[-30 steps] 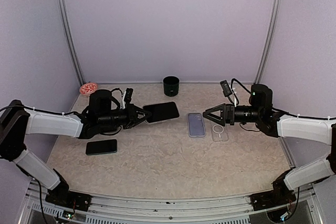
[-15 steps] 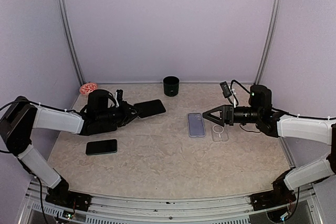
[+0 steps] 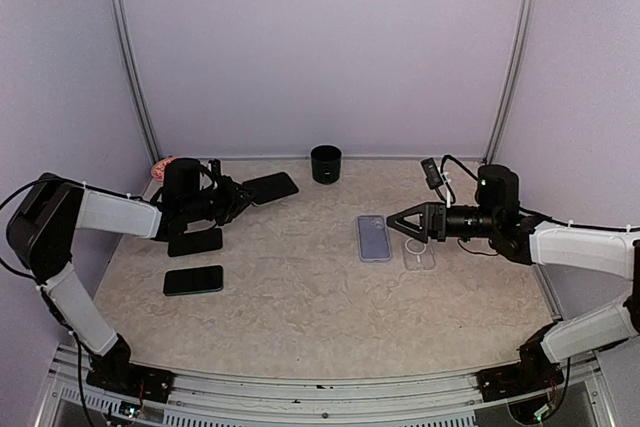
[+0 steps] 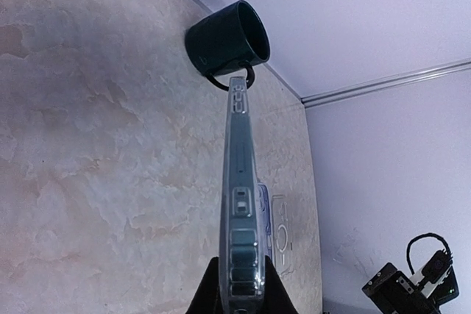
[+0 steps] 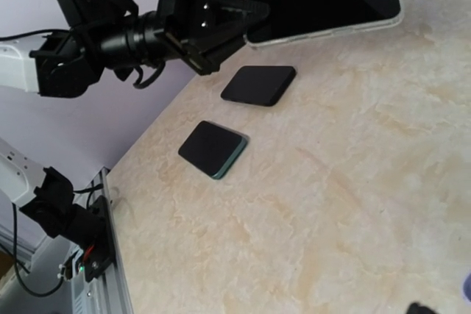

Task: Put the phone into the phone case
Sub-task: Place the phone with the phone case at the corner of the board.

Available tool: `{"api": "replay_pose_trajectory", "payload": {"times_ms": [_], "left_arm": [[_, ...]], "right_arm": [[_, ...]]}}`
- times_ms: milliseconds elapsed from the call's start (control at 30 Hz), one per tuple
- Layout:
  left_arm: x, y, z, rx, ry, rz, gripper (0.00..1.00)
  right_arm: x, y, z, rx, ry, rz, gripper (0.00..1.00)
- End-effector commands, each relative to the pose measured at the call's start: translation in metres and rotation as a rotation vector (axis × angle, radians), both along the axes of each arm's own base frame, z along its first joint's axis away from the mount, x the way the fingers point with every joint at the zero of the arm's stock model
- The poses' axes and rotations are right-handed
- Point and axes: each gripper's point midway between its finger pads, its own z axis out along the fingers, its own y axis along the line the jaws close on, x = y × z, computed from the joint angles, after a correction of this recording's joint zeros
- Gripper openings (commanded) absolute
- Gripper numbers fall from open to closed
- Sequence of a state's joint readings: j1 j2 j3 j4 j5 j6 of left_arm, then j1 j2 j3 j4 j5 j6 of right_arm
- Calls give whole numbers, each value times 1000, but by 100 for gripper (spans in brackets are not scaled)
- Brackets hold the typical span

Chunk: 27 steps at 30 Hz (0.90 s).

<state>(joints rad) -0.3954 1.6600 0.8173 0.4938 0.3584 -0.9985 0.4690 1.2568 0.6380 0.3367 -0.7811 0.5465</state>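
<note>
My left gripper is shut on one end of a black-screened phone in a clear case and holds it above the table's far left. In the left wrist view the phone shows edge-on between the fingers. Two bare black phones lie flat below it. A purple phone case and an empty clear case with a ring lie right of centre. My right gripper hovers open and empty beside them. Its wrist view shows the held phone and both black phones.
A dark green cup stands at the back centre and also shows in the left wrist view. A red-and-white object lies at the back left corner, partly hidden by my left arm. Purple walls close in the table.
My left gripper has drawn back to the left and toward the back wall with the cased phone. A second black phone has come into view under it. The right arm has not moved.
</note>
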Motion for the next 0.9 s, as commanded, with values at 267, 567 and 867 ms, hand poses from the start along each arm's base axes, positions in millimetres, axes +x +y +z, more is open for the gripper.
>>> {"api": "replay_pose_trajectory", "payload": {"times_ms": [267,567,867], "left_arm": [[42,22,23,-65,-69,75,0],[69,42,-6,-65,39,216,0],[94,72,-18,-70,112,427,0]], "right_arm": [[1,-9,0,-17,-13,-49,100],[3,-9,-3,-16,3,-57,100],[2,-10,-5,-16,6,-60,100]]}}
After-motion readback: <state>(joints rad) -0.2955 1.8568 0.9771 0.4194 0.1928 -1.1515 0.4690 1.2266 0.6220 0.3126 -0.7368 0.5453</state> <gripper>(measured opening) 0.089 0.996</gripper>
